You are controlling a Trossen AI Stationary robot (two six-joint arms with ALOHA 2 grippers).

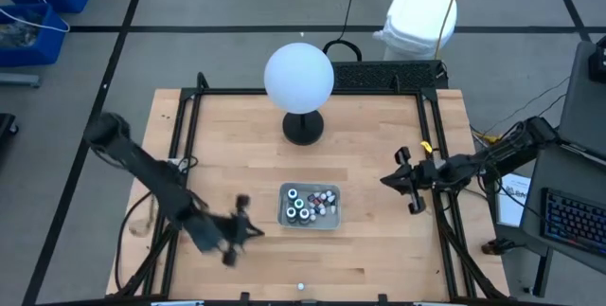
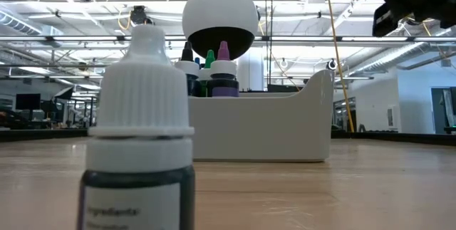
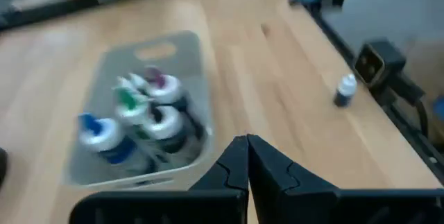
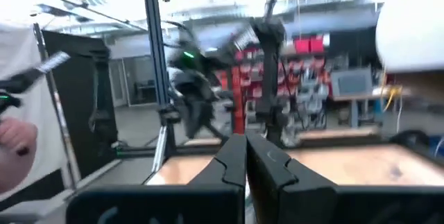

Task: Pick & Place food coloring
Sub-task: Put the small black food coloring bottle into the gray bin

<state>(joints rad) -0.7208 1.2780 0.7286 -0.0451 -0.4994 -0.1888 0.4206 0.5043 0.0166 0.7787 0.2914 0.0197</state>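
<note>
text: "Ingredients:" | on: label of near bottle (image 2: 139, 152), low view | line beneath: too blurred to read | other views: nothing legible

Grey floor (image 1: 237, 12) crossed by dark lines surrounds the wooden desk (image 1: 379, 249). Blue bins (image 1: 38, 3) sit in one corner. Ceiling beams (image 2: 71, 41) and lights run overhead.

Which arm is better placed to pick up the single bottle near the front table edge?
Left, probably. The left end effector hovers nearer the stray bottle and sees it; the right end effector waits by the table's right edge, beyond the tray.
</note>
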